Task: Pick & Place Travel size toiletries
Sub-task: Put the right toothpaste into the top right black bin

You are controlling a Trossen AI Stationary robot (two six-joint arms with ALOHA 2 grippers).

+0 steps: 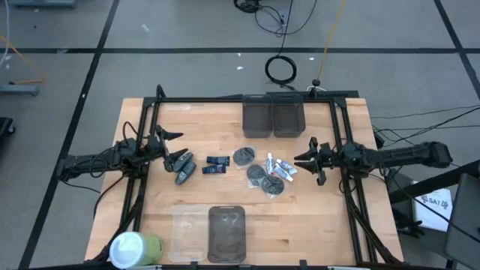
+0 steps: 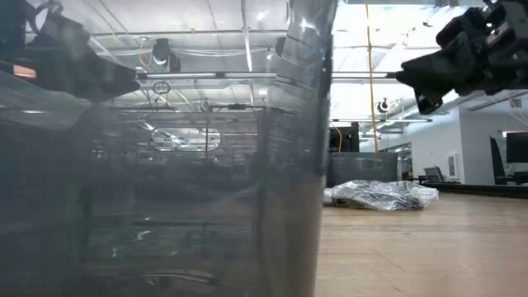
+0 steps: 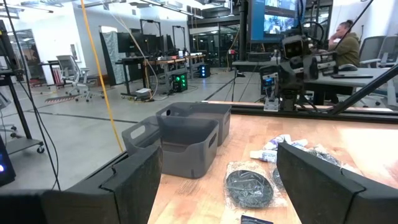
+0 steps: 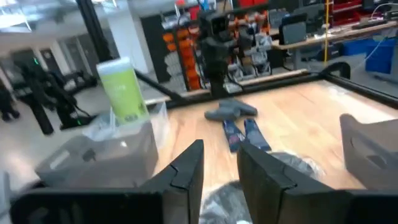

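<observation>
Right tool, fingers narrowly parted and empty, hovers beside small white plastic tubes: light, slippery, likely best pinched across the middle.

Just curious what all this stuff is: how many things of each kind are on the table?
Grey bottles: 2
Blue packs: 2
Round packets: 3
White tubes: about 3
Bins: 4
Cylinder: 1
Total: about 15

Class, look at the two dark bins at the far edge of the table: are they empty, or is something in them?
Empty, as far as shown. From above, both dark bins show only bare floors; the toiletries lie loose on the table.
</observation>
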